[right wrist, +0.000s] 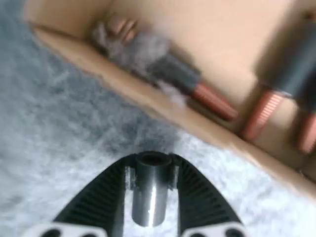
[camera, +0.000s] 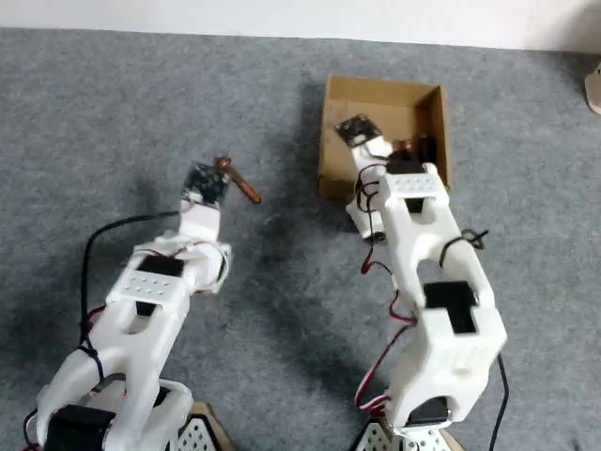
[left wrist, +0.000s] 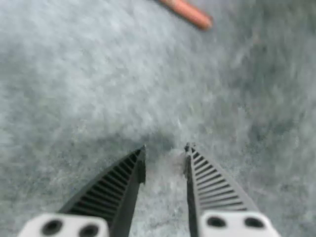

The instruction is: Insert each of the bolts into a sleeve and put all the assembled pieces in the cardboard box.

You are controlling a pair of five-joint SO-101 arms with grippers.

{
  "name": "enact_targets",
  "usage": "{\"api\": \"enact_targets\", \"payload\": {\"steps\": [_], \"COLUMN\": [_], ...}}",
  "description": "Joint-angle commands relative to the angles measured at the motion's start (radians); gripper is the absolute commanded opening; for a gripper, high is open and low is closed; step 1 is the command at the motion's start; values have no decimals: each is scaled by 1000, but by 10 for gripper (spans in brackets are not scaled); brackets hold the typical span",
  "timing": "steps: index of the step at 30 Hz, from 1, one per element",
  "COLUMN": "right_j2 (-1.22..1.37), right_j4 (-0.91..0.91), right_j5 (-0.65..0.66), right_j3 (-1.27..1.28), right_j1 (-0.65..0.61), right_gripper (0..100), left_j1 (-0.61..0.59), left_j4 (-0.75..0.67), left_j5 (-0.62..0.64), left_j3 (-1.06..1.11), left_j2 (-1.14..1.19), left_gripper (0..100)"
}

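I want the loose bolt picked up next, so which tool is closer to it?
Left. The left tool sits right beside the bolt; the right tool, holding a sleeve, is over by the box.

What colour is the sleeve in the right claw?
Dark grey; the sleeve shows best in the right wrist view.

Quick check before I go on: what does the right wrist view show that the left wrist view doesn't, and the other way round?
Right wrist: the right gripper shut on a dark sleeve, close to the cardboard box wall, with assembled pieces lying inside. Left wrist: the left gripper open and empty, with a bare copper bolt lying ahead of it. Both: the grey carpet.
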Motion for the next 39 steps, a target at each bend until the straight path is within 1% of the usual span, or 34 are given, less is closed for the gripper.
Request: {"api": "enact_targets", "payload": {"steps": [1, 3, 6, 10, 13, 17, 22, 27, 29, 32, 35, 39], "right_j2": [-228, -331, -481, -671, -782, -885, -943, -943, -943, -943, -943, -943], "right_j4": [2, 1, -54, -222, -351, -435, -479, -496, -496, -499, -558, -562], "right_j5": [-123, -170, -241, -361, -408, -405, -344, -342, -342, -307, -275, -273], "right_j3": [76, 174, 346, 611, 777, 937, 1020, 1026, 1026, 1026, 1032, 1059], "right_j1": [-30, -54, -96, -107, -101, -102, -104, -105, -105, -105, -105, -116], "right_gripper": [5, 5, 5, 5, 5, 5, 5, 5, 5, 5, 5, 5], "left_j1": [-12, -8, -15, -27, -33, -35, -38, -30, -16, -5, 1, 2], "left_j4": [38, 78, 183, 259, 324, 405, 460, 594, 652, 744, 816, 875], "left_j5": [40, 71, 123, 180, 227, 324, 399, 499, 539, 641, 723, 833], "left_j3": [-61, -76, -156, -228, -300, -433, -657, -978, -1116, -1314, -1498, -1705], "left_j2": [4, -1, 4, 4, 5, 59, 325, 619, 719, 852, 974, 1122], "left_gripper": [133, 133, 133, 133, 135, 137, 137, 139, 158, 185, 188, 185]}}
